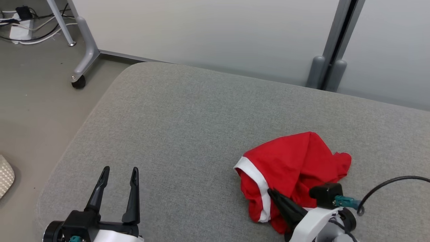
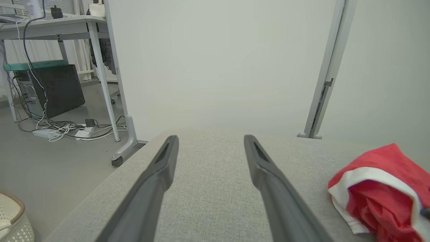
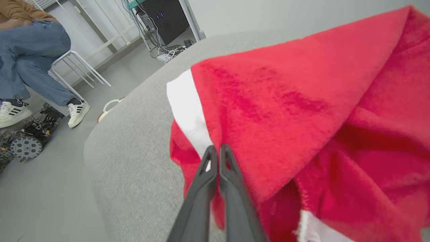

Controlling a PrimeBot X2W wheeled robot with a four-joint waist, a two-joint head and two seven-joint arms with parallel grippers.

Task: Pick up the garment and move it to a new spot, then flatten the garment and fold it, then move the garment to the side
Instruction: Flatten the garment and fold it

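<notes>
Fingers first, nearest you: your right gripper sits at the lower right of the head view with its two dark fingers pressed tight together. In the right wrist view those tips meet right on the white band of the garment, pinching the cloth at that edge.

Your left gripper hovers at the lower left over bare fabric, jaws spread wide and holding nothing. The left wrist view shows the same wide gap between its fingers.

You'll find the garment, red with white trim, crumpled in a loose heap on the right part of the grey cushion, well apart from the left gripper. From the left wrist it lies off to the right.

Beyond the cushion's far edge stands a pale partition wall with a grey post. On the floor to your left you have a woven basket, a castor foot and a tangle of cables. Farther off, the right wrist view catches a seated person's trainer.
</notes>
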